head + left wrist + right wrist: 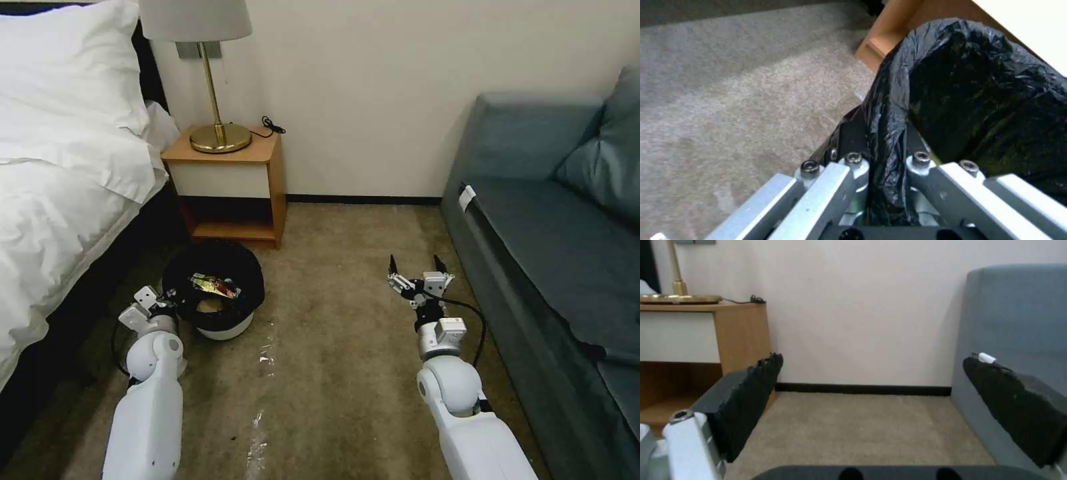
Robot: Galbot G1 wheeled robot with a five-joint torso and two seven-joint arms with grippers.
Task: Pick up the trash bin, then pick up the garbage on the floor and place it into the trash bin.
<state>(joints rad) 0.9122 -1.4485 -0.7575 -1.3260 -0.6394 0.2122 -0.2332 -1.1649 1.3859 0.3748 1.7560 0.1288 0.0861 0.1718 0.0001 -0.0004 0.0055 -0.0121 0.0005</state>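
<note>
The trash bin (223,327), white with a crinkled black liner (213,263), is on the left in front of the nightstand, tilted a little. My left gripper (175,303) is shut on its near rim; in the left wrist view its fingers (852,160) pinch a fold of the black liner (978,90). Inside the bin lies garbage: a yellow-green wrapper (213,285) with something brownish under it. I cannot tell whether the bin rests on the carpet. My right gripper (419,270) hovers high over the carpet near the sofa, open and holding nothing, its black pads (751,396) wide apart.
A wooden nightstand (230,180) with a brass lamp (217,127) stands against the wall behind the bin. The bed (60,200) runs along the left, a blue-grey sofa (553,247) along the right. Open carpet (333,333) with pale shiny streaks (267,353) lies between my arms.
</note>
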